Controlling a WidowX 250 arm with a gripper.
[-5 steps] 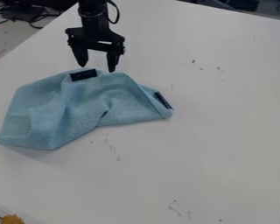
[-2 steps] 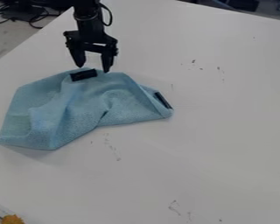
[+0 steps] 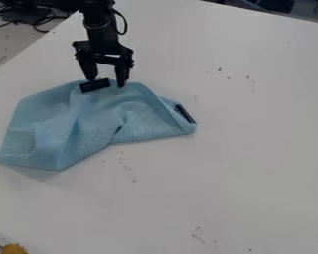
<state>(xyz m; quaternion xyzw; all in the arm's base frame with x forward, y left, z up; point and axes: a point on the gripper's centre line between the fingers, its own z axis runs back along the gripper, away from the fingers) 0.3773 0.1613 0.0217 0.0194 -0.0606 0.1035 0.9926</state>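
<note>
The black gripper point(image 3: 107, 83) hangs at the upper left with its fingers apart, its tips over the back edge of a light blue cloth point(image 3: 89, 126). One fingertip is close behind a black tag point(image 3: 95, 86) on that edge, the other just to the tag's right. Whether the tips touch the fabric I cannot tell. The cloth lies crumpled and folded on the white table, with a second black tag point(image 3: 186, 113) near its right corner.
The white table point(image 3: 255, 149) has small dark marks on its surface. An orange-yellow object point(image 3: 14, 249) lies at the bottom left corner. Black cables point(image 3: 39, 22) are beyond the table's upper left edge.
The gripper has moved slightly left and then down, bringing its tips to the cloth's back edge. Its fingers remain apart, and the cloth has stayed in place.
</note>
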